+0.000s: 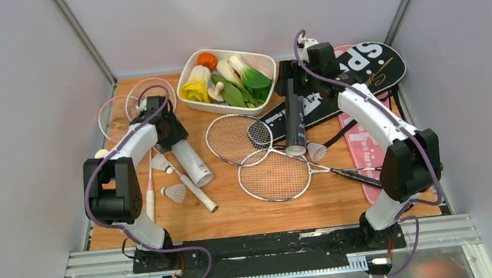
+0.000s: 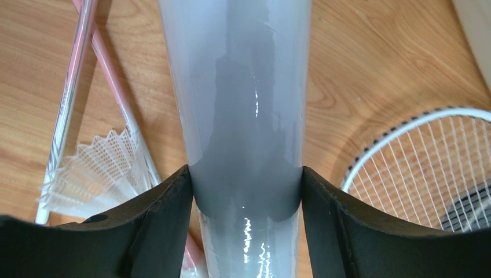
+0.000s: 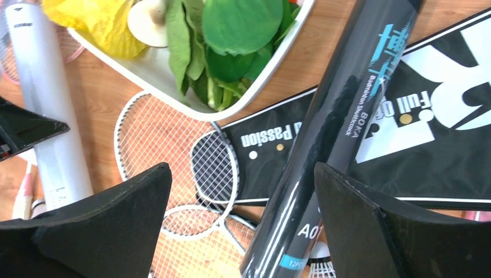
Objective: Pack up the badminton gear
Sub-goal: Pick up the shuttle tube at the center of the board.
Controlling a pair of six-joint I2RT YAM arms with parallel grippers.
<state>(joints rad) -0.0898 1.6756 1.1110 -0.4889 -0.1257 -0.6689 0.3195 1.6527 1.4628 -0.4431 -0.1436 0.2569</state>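
Packing looks barely begun: left pincer (image 2: 246, 188) clamped on the long white plastic tube (image 2: 243, 87) at the wooden counter's (image 1: 238, 213) left; right pincer (image 3: 242, 174), spread apart, hovering above the long black tube (image 3: 324, 127). Silver thin-framed racquets (image 1: 275, 175), white feather shuttlecocks (image 1: 174, 193) and black racquet cover (image 1: 367, 62) lie loose.
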